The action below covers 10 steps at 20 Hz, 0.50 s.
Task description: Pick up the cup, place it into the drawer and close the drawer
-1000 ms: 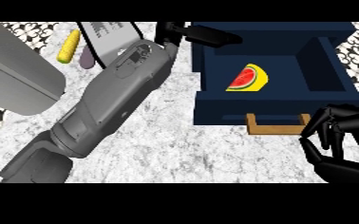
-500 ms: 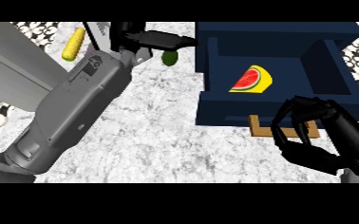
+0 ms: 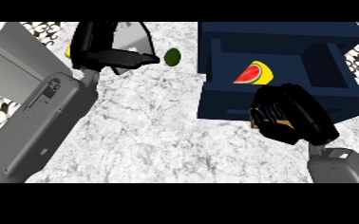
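**Left hand drawing away, the cup already in the drawer**

Drawing away along the counter's [image 3: 161, 137] far-left side, the robot's left hand [image 3: 105, 52] has its black fingers empty in front of a pale grey box-like object, which sits near the counter's far edge and is partly hidden by the hand. The grey object is not held. A small dark green round object [image 3: 172, 56] lies just beside the fingertips, toward the drawer. A yellow item [image 3: 69, 52] peeks out behind the hand at the far-left corner.

The open blue drawer [image 3: 224, 99] stands at the counter's far right, with the cup, red and yellow like a watermelon slice [image 3: 252, 73], inside. The robot's right hand [image 3: 291, 116] curls at the drawer's near front, fingers bent around the tan handle [image 3: 280, 123].

The move ahead turns on one relation: the cup is already inside the drawer, and the left hand is empty. Judging by this layout, the left hand moves off leftward with no carry left, while the right hand is placed for pushing the drawer shut.
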Motion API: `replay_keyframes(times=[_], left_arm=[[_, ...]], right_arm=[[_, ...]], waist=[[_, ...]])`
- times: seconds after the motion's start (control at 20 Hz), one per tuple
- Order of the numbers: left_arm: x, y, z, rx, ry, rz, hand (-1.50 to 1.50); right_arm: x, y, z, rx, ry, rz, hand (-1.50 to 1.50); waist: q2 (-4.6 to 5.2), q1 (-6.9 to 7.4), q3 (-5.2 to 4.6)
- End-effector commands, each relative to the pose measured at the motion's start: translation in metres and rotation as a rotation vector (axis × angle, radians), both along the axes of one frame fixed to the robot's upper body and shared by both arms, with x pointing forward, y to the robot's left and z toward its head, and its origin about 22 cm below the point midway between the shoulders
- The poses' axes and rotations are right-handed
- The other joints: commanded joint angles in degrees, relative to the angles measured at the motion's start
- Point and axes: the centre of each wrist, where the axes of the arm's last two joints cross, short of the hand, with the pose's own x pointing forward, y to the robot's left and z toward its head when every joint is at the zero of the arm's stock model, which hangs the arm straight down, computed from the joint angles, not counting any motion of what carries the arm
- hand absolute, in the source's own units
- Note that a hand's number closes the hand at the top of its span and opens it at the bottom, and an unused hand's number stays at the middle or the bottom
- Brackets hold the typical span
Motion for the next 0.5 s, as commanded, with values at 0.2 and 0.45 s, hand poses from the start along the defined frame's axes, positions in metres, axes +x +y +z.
replay_keyframes(times=[0.2,0.45], left_arm=[[-0.021,0.043,-0.016,0.002,-0.003,0.013,-1.50],[-0.031,0.074,-0.009,0.000,0.004,0.016,-1.50]], right_arm=[[0.042,0.035,-0.061,-0.218,0.026,0.004,1.50],[0.077,0.039,-0.094,-0.225,0.078,-0.004,1.50]], waist=[[1.19,0.79,0.62],[1.27,0.21,0.65]])
